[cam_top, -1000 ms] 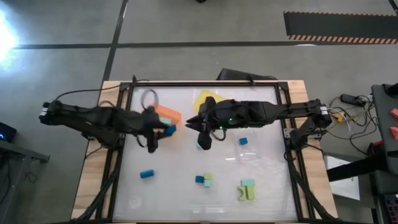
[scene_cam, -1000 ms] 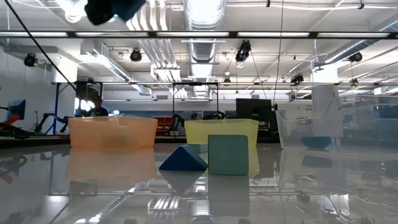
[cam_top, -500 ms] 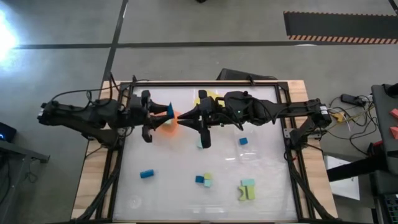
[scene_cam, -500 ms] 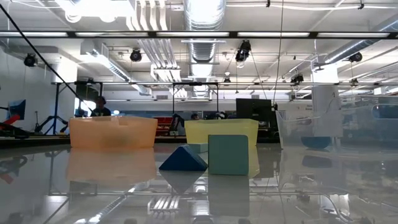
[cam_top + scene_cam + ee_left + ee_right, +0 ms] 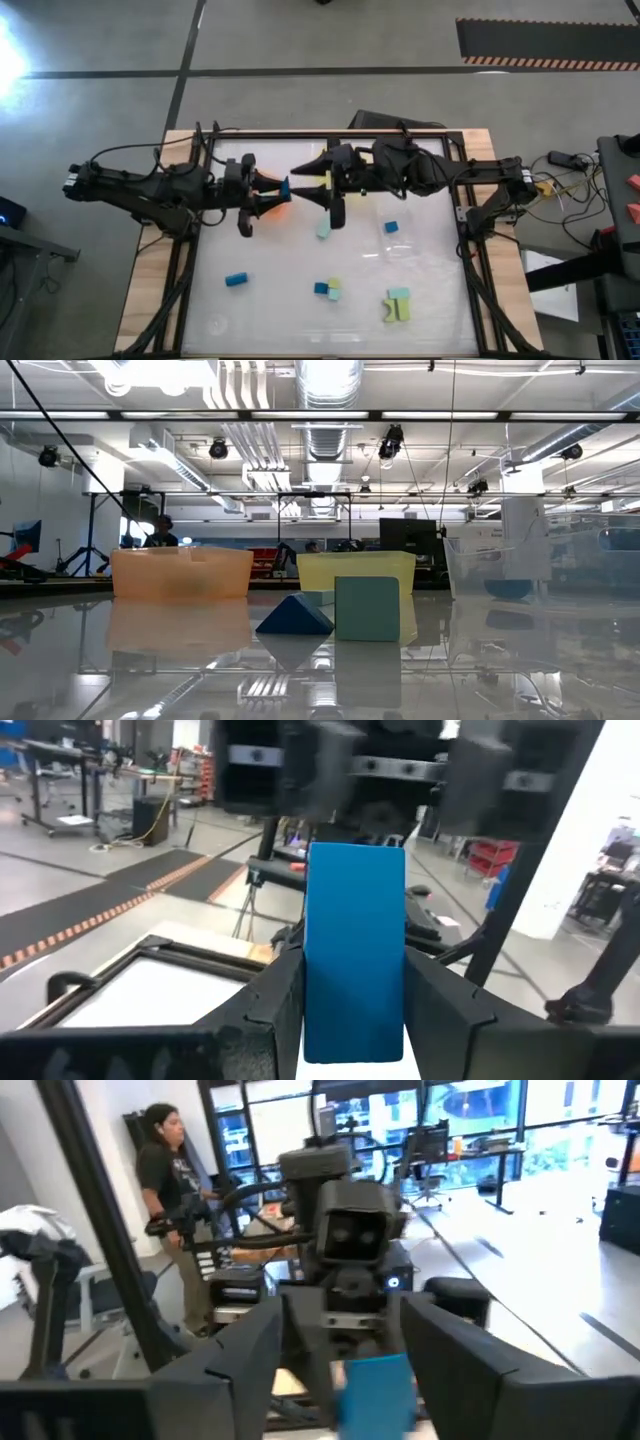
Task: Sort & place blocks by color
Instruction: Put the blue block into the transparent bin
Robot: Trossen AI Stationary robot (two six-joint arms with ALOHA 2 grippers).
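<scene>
My left gripper (image 5: 281, 189) is shut on a blue bar block (image 5: 355, 920) and holds it in the air over the orange tray (image 5: 272, 205). My right gripper (image 5: 305, 175) faces it from the right and is open. In the right wrist view its fingers (image 5: 262, 1350) stand on either side of the blue block (image 5: 378, 1390); whether they touch it I cannot tell. A mint block (image 5: 323, 229) lies on the table below the right arm. More blocks lie nearer the front: blue (image 5: 236, 280), blue (image 5: 391, 227), a blue, yellow-green and mint group of three, and a mint and yellow-green pair (image 5: 398, 303). My left gripper pinches the blue bar by two opposite long sides (image 5: 318, 1005) between its two fingers. The fingers lie level and come from the table's left. The bar sticks out past the fingertips toward the right gripper and is lifted clear of the tray and table.
The yellow tray (image 5: 322, 160) sits at the far middle, and the clear tray (image 5: 500, 565) shows in the low view. The low view also shows the orange tray (image 5: 180, 572), a blue wedge (image 5: 293, 616) and a mint cube (image 5: 367, 608). A person (image 5: 175, 1190) stands beyond the table.
My left gripper has risen from just over the orange tray with the blue block and has turned level, pointing toward the right gripper. My right gripper has risen, meeting the block nose to nose.
</scene>
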